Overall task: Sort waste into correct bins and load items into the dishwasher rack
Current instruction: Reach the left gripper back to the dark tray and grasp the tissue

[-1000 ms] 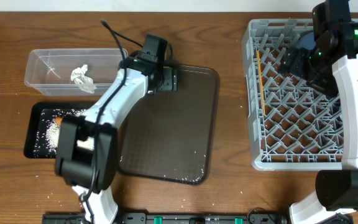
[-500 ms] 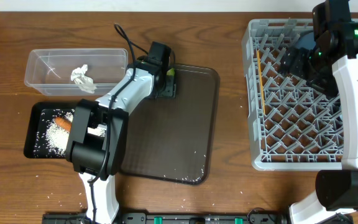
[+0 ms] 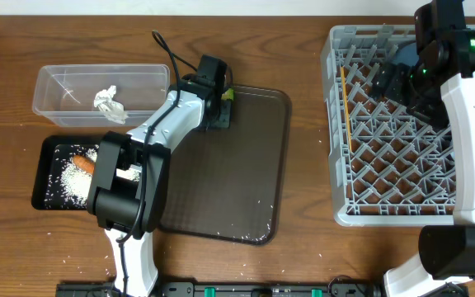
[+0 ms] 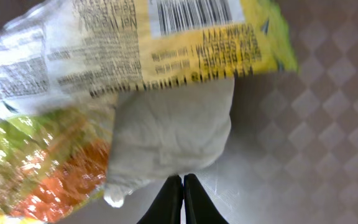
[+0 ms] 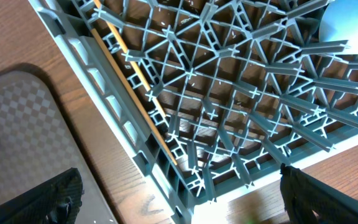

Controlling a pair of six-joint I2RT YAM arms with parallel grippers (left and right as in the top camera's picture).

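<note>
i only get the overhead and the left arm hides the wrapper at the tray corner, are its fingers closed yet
Observer: Yes. In the left wrist view the left gripper is shut, its tips pressed together right at the lower edge of the wrapper. I cannot tell if any film is pinched between them.
Operator: ok and the right one, its just a dark blob over the rack for me
Observer: In the right wrist view the right gripper is wide open with nothing between its fingers. It is above the dishwasher rack, close to the chopsticks lying along the rack's side wall.
</note>
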